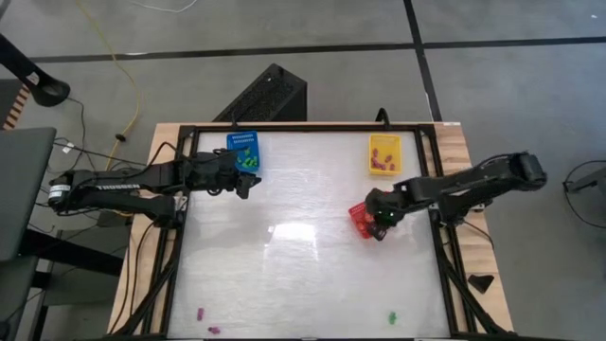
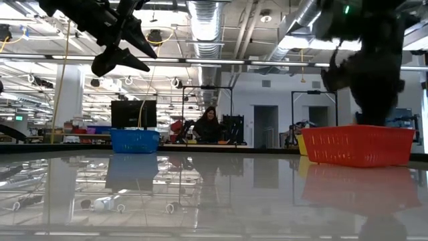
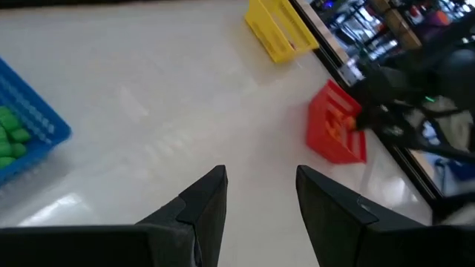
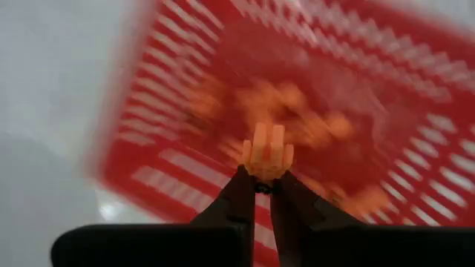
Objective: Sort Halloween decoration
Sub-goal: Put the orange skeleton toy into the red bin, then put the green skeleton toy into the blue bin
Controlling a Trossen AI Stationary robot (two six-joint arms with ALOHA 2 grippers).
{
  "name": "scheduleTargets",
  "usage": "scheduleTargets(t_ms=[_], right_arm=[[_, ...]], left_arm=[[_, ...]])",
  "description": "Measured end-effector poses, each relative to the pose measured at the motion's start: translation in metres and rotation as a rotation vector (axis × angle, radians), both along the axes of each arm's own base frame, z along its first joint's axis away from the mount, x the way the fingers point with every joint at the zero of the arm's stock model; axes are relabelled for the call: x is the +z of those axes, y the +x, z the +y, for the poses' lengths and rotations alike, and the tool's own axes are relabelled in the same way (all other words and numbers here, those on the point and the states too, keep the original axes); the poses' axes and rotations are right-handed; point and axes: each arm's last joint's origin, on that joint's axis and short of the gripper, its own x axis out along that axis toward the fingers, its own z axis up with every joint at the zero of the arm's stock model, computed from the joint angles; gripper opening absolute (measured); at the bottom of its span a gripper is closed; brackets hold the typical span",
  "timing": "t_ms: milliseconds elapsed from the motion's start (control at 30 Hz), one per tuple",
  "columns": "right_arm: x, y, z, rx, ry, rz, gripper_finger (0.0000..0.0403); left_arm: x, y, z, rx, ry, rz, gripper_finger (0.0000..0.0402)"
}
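A grey floor (image 1: 284, 38) crossed by dark seams is seen; a black box (image 1: 268, 95) stands at 12 o'clock; ducts (image 2: 204, 17) hang overhead; a person (image 2: 209, 124) is seated behind.

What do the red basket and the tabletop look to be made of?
The red basket looks like thin moulded plastic: uniform colour, with walls pierced by rows of slots. The tabletop appears to be a smooth, glossy white board, possibly laminate or coated; it mirrors the ceiling lights and baskets in the low view.
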Motion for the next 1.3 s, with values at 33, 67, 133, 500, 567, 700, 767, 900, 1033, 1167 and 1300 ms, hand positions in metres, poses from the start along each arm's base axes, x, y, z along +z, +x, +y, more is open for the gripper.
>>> scheduleTargets(t_ms=[33,67,133,500,567,700,767,900,1033,1167,1300], right_arm=[[-0.005,-0.001,-0.003,0.007,-0.002,0.046,0.0056],[-0.007,-0.001,-0.004,0.015,-0.008,0.071,0.0071],[-0.008,0.002,-0.006,0.013,-0.011,0.052,0.0121],[0.031,-0.007,0.008,-0.119,0.226,-0.198,0.0307],[0.035,-0.012,0.022,-0.139,0.336,-0.175,0.0302],[0.032,-0.016,0.049,-0.186,0.489,-0.063,0.0291],[0.031,-0.016,0.063,-0.202,0.530,-0.038,0.0290],[0.023,-0.014,0.092,-0.220,0.595,0.017,0.0290],[0.009,-0.014,0.126,-0.206,0.630,0.079,0.0290],[-0.012,-0.018,0.157,-0.251,0.635,0.161,0.0290],[-0.033,-0.025,0.180,-0.310,0.624,0.249,0.0290]], left_arm=[[0.000,0.000,0.000,-0.015,-0.007,-0.001,0.0151],[0.000,0.000,-0.001,-0.026,-0.013,-0.002,0.0151],[0.000,0.000,-0.001,-0.044,-0.021,-0.003,0.0151],[0.000,0.001,-0.002,-0.066,-0.023,-0.001,0.0151],[0.000,0.001,-0.002,-0.071,-0.014,0.001,0.0151],[0.000,0.000,-0.002,-0.064,0.002,0.006,0.0151],[0.000,0.000,-0.001,-0.061,0.008,0.008,0.0151],[0.000,0.000,-0.002,-0.062,0.008,0.008,0.0151],[0.000,0.000,-0.002,-0.061,0.004,0.006,0.0151],[0.000,0.000,-0.002,-0.055,-0.008,0.003,0.0151],[0.000,0.000,-0.002,-0.031,-0.058,-0.014,0.0151]])
